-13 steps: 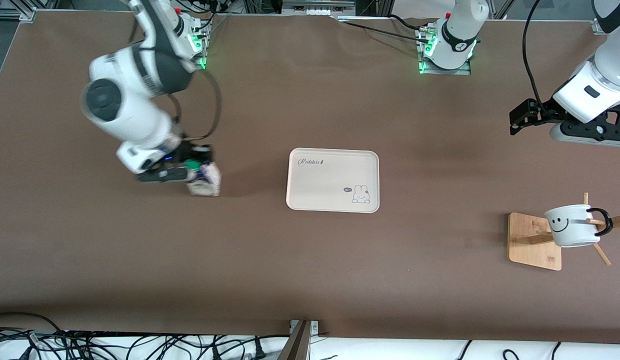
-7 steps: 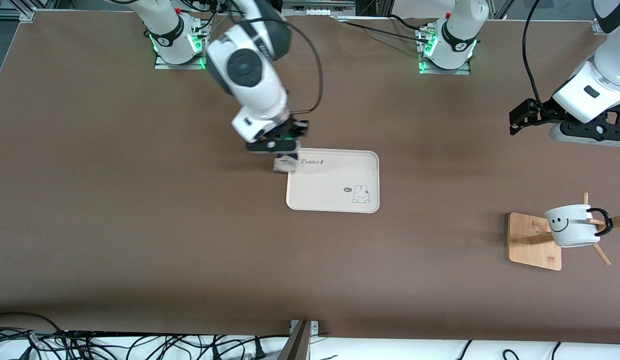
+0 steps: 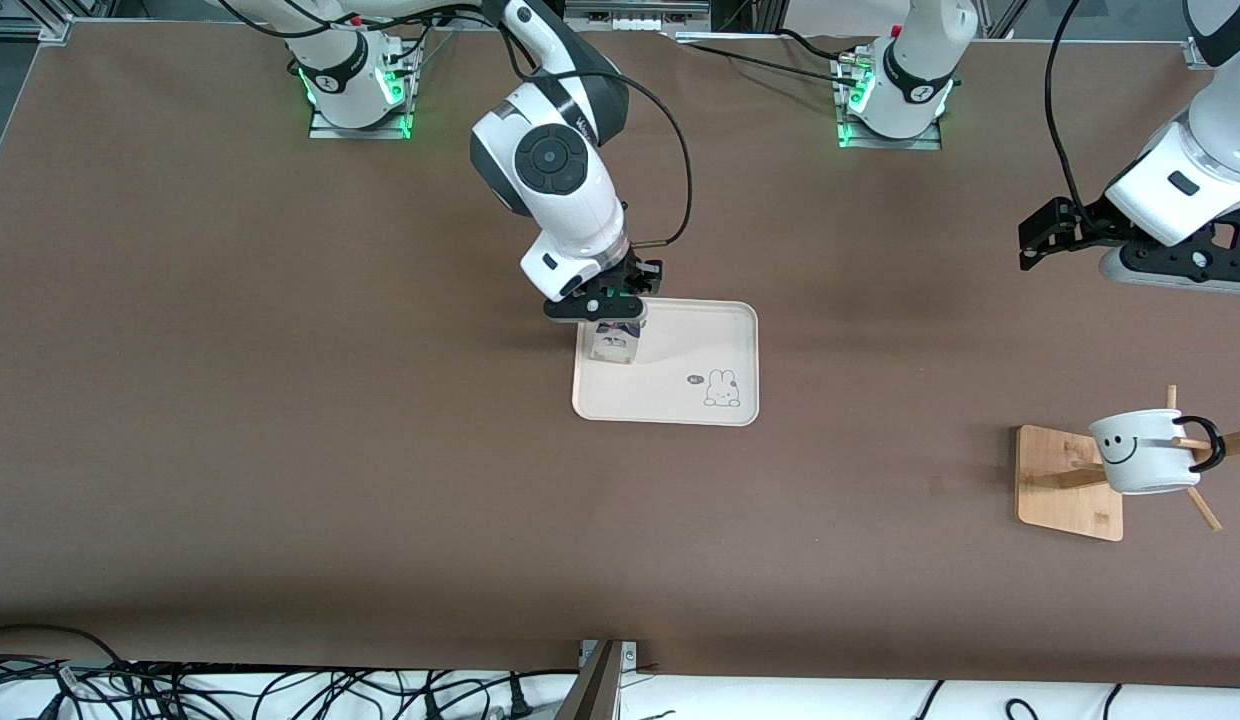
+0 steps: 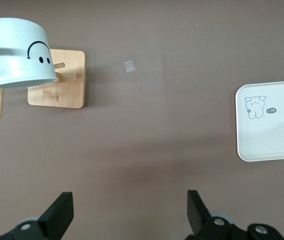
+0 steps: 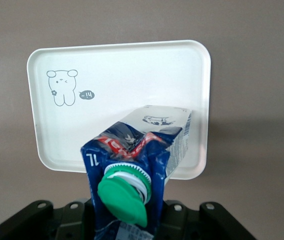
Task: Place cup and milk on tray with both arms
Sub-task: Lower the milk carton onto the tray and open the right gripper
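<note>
My right gripper (image 3: 606, 312) is shut on the milk carton (image 3: 616, 345), dark blue and white with a green cap (image 5: 124, 195), and holds it over the corner of the cream tray (image 3: 680, 400) toward the right arm's end. The tray also shows in the right wrist view (image 5: 132, 80) under the carton (image 5: 142, 150). The white smiley cup (image 3: 1140, 452) hangs by its black handle on a wooden rack toward the left arm's end, also in the left wrist view (image 4: 17, 52). My left gripper (image 3: 1040, 235) is open and empty, up in the air, waiting.
The wooden rack base (image 3: 1065, 490) with pegs holds the cup. A small scrap (image 4: 130, 66) lies on the brown table between rack and tray. The arm bases stand along the table's edge farthest from the front camera; cables lie along its nearest edge.
My right arm has carried the milk from the table toward the right arm's end across to over the tray's corner. The left arm has not moved.
</note>
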Controlling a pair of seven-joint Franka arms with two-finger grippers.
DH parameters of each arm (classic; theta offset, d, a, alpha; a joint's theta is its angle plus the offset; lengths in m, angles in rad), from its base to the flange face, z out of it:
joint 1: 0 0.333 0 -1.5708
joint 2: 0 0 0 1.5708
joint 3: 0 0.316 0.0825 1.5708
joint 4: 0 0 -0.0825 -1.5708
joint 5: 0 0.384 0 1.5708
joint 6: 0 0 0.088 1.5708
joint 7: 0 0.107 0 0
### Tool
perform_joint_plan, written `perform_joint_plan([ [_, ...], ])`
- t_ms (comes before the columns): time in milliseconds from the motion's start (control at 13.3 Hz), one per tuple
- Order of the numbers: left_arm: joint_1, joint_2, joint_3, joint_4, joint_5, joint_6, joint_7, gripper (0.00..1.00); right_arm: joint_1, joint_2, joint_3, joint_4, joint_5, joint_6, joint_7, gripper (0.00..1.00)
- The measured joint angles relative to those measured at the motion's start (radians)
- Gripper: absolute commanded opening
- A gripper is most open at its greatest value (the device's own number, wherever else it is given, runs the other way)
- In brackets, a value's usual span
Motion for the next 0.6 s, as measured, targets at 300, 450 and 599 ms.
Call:
perform_joint_plan([
  [300,0.0,0.0,0.0,0.0,0.0,-0.003,0.0,1.0,0.0,0.023,-0.003,0.0,-0.012,0.023,0.0,0.29],
  [450,0.0,0.0,0.0,0.0,0.0,-0.004,0.0,1.0,0.0,0.032,-0.003,0.001,-0.026,0.03,-0.001,0.58],
  [599,0.0,0.0,0.0,0.0,0.0,-0.005,0.0,1.0,0.0,0.035,-0.003,0.004,-0.046,0.03,-0.001,0.9],
])
